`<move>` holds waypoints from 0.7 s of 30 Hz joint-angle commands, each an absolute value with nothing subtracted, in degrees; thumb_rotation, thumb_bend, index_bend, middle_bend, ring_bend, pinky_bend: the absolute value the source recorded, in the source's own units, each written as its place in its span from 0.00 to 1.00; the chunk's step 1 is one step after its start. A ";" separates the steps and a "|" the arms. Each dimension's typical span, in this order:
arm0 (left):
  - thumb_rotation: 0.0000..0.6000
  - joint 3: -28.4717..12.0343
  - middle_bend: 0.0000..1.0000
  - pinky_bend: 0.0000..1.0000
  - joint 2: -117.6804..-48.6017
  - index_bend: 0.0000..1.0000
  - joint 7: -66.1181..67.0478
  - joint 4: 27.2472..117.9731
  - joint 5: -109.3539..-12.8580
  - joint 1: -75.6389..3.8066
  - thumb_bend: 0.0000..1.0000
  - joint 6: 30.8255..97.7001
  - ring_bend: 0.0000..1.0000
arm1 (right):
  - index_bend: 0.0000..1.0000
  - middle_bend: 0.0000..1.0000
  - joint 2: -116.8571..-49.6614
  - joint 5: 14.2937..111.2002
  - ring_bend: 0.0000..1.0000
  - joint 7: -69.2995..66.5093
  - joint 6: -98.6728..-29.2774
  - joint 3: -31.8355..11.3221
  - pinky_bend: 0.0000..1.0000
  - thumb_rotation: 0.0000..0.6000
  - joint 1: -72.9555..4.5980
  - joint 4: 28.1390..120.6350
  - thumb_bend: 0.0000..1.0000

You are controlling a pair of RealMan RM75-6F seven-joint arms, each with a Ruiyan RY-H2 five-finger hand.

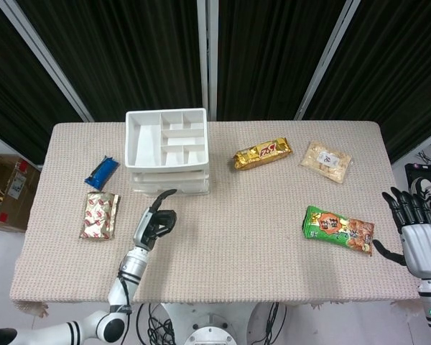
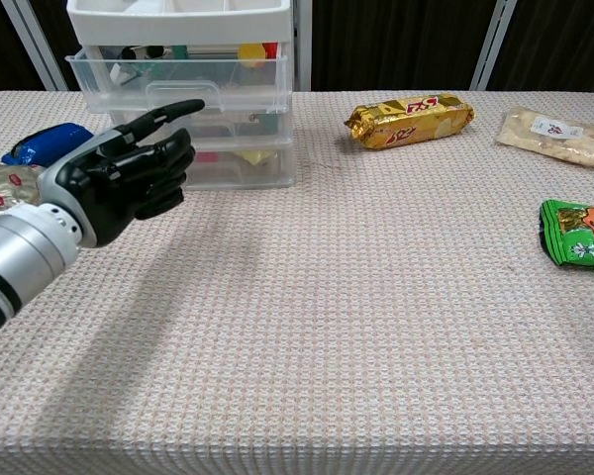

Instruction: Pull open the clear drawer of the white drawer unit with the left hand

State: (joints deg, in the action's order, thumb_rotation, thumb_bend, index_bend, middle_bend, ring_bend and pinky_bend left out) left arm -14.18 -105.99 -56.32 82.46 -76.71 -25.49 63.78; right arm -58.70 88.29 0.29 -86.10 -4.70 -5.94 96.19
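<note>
The white drawer unit [image 1: 167,144] stands at the back left of the table, its top tray divided into compartments. In the chest view its top clear drawer [image 2: 238,74] sticks out a little past the two drawers below. My left hand [image 2: 129,178] is in front of it, one finger stretched out with its tip at the drawer's front handle and the others curled in. From above, the left hand [image 1: 154,223] lies just before the unit's front. My right hand [image 1: 416,233] hangs off the table's right edge, fingers apart, holding nothing.
A blue packet [image 1: 101,171] and a red-and-silver packet [image 1: 100,215] lie left of the unit. A gold packet [image 1: 262,153], a white packet [image 1: 325,161] and a green packet [image 1: 339,228] lie to the right. A cardboard box [image 1: 7,190] stands beside the table.
</note>
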 commanded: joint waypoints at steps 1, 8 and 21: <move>1.00 -11.05 0.77 1.00 -104.02 0.17 -51.65 82.68 -79.81 -23.82 0.48 66.62 0.89 | 0.00 0.01 -58.79 88.31 0.00 -0.31 -86.17 -4.78 0.00 1.00 -5.97 95.63 0.12; 1.00 -10.43 0.81 1.00 -101.52 0.34 -31.54 81.74 -90.06 -20.85 0.45 82.98 0.90 | 0.00 0.01 -58.65 88.81 0.00 -1.57 -86.97 -4.87 0.00 1.00 -5.78 94.63 0.12; 1.00 -15.00 0.83 1.00 -85.94 0.23 -2.87 94.37 -83.16 -28.35 0.41 68.18 0.93 | 0.00 0.01 -57.35 90.05 0.00 -2.17 -89.93 -5.08 0.00 1.00 -4.63 95.10 0.12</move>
